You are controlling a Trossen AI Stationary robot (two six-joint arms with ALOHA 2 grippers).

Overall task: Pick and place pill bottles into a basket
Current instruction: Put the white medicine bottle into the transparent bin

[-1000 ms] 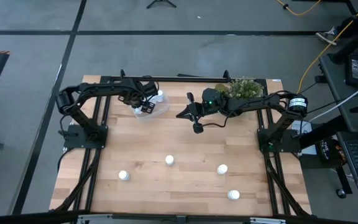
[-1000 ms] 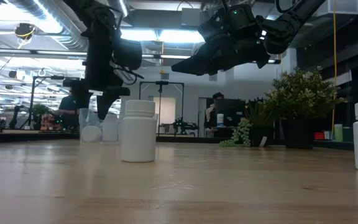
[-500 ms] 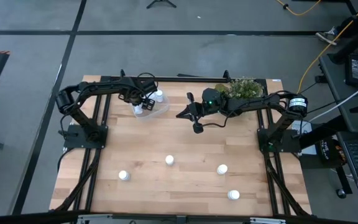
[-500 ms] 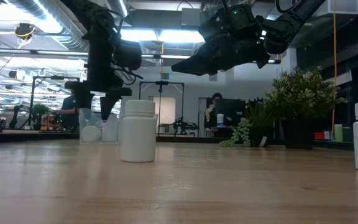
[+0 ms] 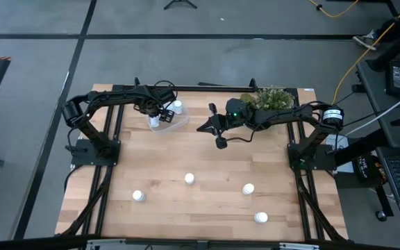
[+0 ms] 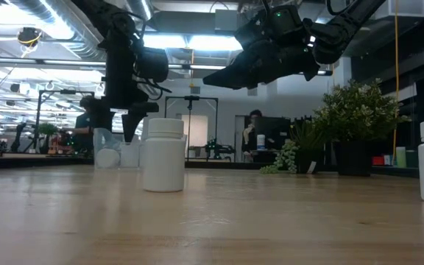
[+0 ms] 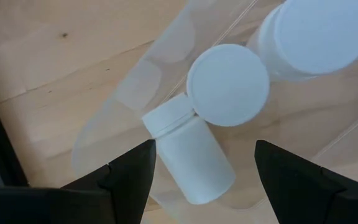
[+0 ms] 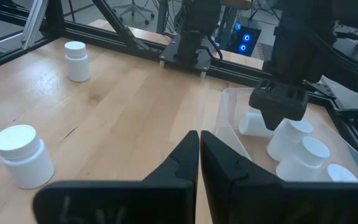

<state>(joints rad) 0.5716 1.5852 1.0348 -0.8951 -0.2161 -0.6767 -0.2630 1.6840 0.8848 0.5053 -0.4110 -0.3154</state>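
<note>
The pill bottles were seen as small, smooth white plastic cylinders with flat round caps. Four stood upright, well apart, on the near half of the worktop (image 5: 207,156), a pale wooden board with visible grain: one (image 5: 138,196) toward the left, one (image 5: 189,178) near the middle, one (image 5: 248,189) right of it and one (image 5: 260,217) nearest the front edge. The rest were gathered in the basket (image 5: 179,122), a shallow clear plastic tray with rounded corners, set at the far left of the worktop. In the left wrist view, one bottle (image 7: 194,158) was found lying on its side, its long axis flat along the basket floor and its cap end touching an upright bottle (image 7: 229,84), shown cap-on; a further upright bottle (image 7: 309,37) stood just beside that. In the right wrist view, more than three bottles seemed to be clustered there, though the count could not be settled.

The left claw (image 5: 160,113) was held above the basket, fingers spread wide and gripping nothing. The right claw (image 5: 203,128) was held in the air near the middle of the far side, its fingers pressed together and empty. A bushy green plant (image 5: 273,98) was seen at the far right.
</note>
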